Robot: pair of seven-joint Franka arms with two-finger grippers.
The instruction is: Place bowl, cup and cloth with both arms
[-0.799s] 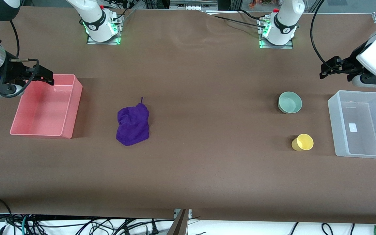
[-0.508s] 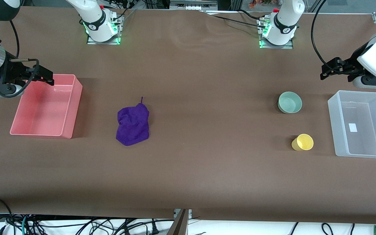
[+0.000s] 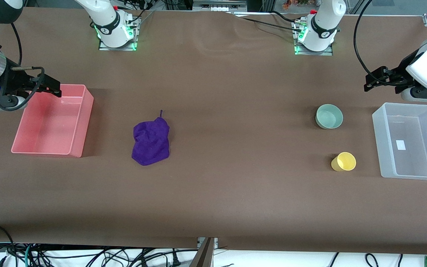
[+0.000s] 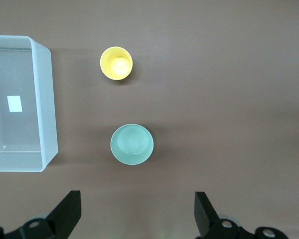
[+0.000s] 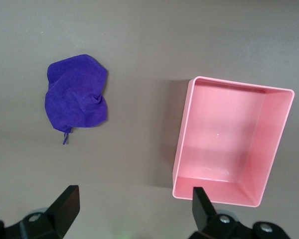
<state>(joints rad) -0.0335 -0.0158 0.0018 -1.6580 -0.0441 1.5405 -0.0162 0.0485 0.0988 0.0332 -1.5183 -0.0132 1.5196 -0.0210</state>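
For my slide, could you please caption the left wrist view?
Open left gripper above bowl, cup and clear bin.

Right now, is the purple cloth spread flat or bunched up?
Bunched up. The cloth lies as a crumpled, folded-over heap with creases on the bare table, a small tag sticking out, beside the pink bin.

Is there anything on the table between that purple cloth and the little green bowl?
No. In the front view, only bare brown table lies between the purple cloth and the green bowl.

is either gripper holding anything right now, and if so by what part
Nothing is held. The left gripper and right gripper are both open and empty; bowl, cup and cloth lie on the table.
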